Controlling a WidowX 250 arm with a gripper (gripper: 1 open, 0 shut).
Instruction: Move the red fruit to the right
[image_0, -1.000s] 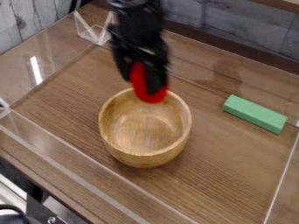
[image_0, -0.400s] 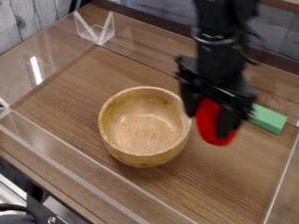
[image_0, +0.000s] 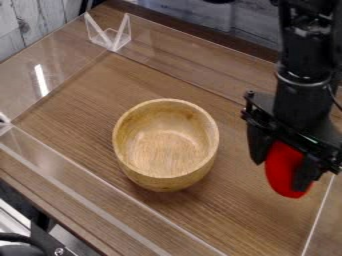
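Observation:
The red fruit (image_0: 287, 171) is a bright red rounded toy held between my gripper's fingers at the right side of the table, just above the wood. Its green top is hidden by the jaws. My gripper (image_0: 290, 160) hangs down from the black arm (image_0: 306, 70) and is shut on the fruit. The fruit is well to the right of the wooden bowl (image_0: 166, 143).
The wooden bowl stands empty in the middle of the wooden table (image_0: 80, 100). A clear plastic wall (image_0: 318, 215) runs close along the right edge, another along the front. A clear stand (image_0: 108, 33) sits at the back left. The green block is hidden behind the arm.
My gripper has carried the red fruit from over the bowl's back rim rightward and forward, past the bowl, to the right side of the table. The green block is now hidden.

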